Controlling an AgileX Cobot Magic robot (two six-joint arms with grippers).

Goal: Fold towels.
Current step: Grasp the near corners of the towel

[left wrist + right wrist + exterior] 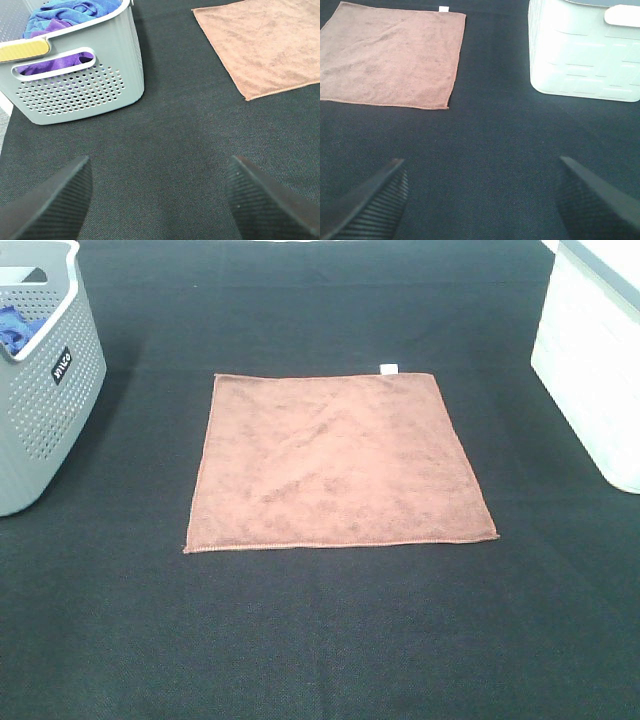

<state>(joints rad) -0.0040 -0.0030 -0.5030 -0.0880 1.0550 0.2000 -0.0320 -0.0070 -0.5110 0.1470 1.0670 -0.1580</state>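
Underneath everything, a black fabric-covered table (320,650), giving a flat bed for folding. At the left edge, a grey perforated basket (45,390), loaded with blue and purple cloths (65,17), probably the supply pile, parked clear of the working patch. At the right edge, a white bin (590,360), well apart from the middle, presumably there for finished pieces. Between them, in the centre, the reddish-brown towel (335,465), spread flat in a single layer, square to the table, not yet folded, laid out within reach of both arms. On the near side of the towel's front hem, the left gripper (160,200) and the right gripper (482,200), both spread wide, holding nothing, hovering over bare table, one toward each side, seemingly poised for a near corner each. At the towel's far right corner, a small white tag (389,367), poking out past the hem.
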